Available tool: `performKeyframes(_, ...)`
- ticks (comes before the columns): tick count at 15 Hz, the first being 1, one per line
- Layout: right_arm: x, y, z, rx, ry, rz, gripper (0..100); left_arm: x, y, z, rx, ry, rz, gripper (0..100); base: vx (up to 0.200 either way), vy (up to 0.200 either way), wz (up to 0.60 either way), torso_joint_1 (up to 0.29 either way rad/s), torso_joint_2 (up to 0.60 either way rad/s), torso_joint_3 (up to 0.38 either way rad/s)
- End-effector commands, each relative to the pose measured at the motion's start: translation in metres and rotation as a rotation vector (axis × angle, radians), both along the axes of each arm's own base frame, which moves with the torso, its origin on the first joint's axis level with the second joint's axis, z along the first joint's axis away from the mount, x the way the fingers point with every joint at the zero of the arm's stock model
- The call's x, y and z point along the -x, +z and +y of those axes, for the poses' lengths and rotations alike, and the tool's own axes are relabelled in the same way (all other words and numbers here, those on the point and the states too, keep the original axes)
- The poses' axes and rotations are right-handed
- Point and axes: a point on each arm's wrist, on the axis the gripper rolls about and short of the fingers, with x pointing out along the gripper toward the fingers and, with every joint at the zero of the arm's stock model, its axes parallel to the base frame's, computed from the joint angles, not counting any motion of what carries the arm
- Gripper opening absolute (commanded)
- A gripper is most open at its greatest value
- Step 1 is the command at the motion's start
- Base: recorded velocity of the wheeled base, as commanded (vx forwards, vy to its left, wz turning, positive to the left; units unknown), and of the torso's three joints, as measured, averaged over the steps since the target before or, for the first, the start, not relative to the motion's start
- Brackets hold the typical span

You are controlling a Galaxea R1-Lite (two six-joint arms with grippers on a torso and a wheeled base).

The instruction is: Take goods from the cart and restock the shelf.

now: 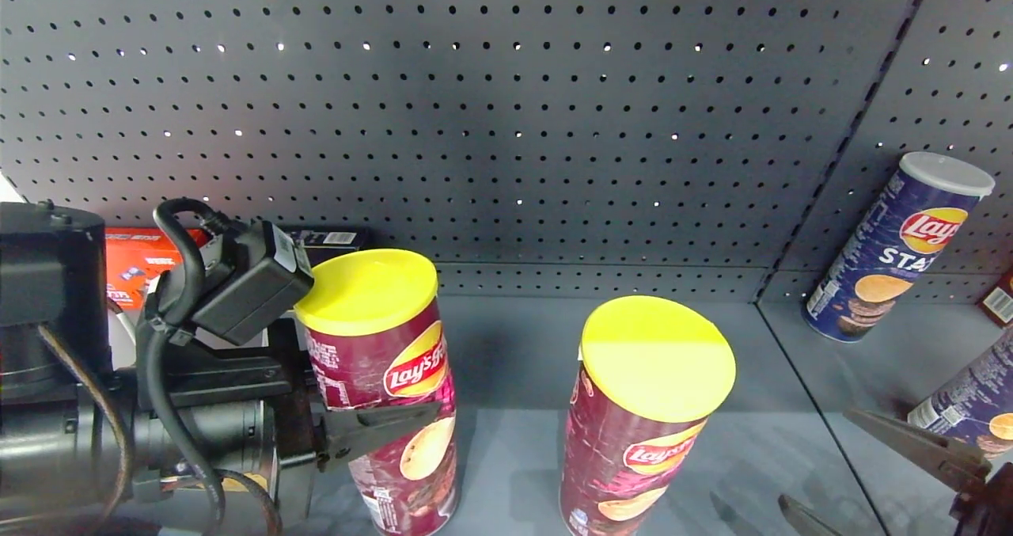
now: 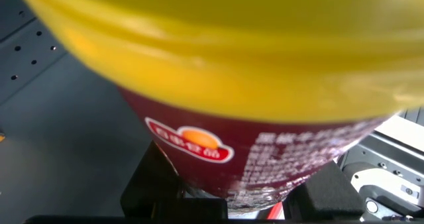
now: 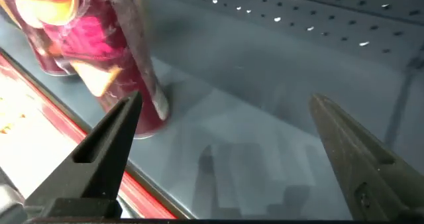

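My left gripper [image 1: 396,425] is shut on a maroon chip can with a yellow lid [image 1: 372,338], held upright at the left of the shelf floor [image 1: 514,441]. One finger crosses its front; the other is hidden behind it. In the left wrist view the same can's lid [image 2: 232,52] and body [image 2: 265,164] sit right against the camera. A second maroon can [image 1: 645,425] stands upright on the shelf to its right. My right gripper [image 1: 819,457] hangs open and empty at the lower right. In the right wrist view this gripper [image 3: 225,118] faces bare shelf, with the second can [image 3: 119,58] beside one finger.
A dark pegboard wall [image 1: 506,124] backs the shelf. A blue chip can [image 1: 898,247] stands in front of it in the right bay, with another blue can [image 1: 973,401] lower down. An orange box [image 1: 142,263] and a black box [image 1: 324,239] sit behind my left arm. The shelf's front has a red strip [image 3: 66,138].
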Motion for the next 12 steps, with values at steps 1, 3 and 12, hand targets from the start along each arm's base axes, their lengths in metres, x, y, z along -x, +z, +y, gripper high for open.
performKeyframes(1,0.006,0.001,-0.010,-0.019,-0.017,-0.023,100,0.000,0.000,0.000,0.000,0.001,-0.001,0,0.000,0.000,0.00,0.000,0.00,0.000)
performKeyframes(3,0.006,0.002,-0.020,-0.035,-0.087,-0.036,100,0.000,-0.001,0.000,-0.002,0.001,0.003,0,0.000,0.000,0.00,0.000,0.00,0.000)
performKeyframes(12,0.061,-0.034,-0.085,0.116,-0.293,-0.089,100,0.005,-0.006,0.003,-0.006,-0.007,0.012,0,0.000,0.000,0.00,0.000,0.00,0.000)
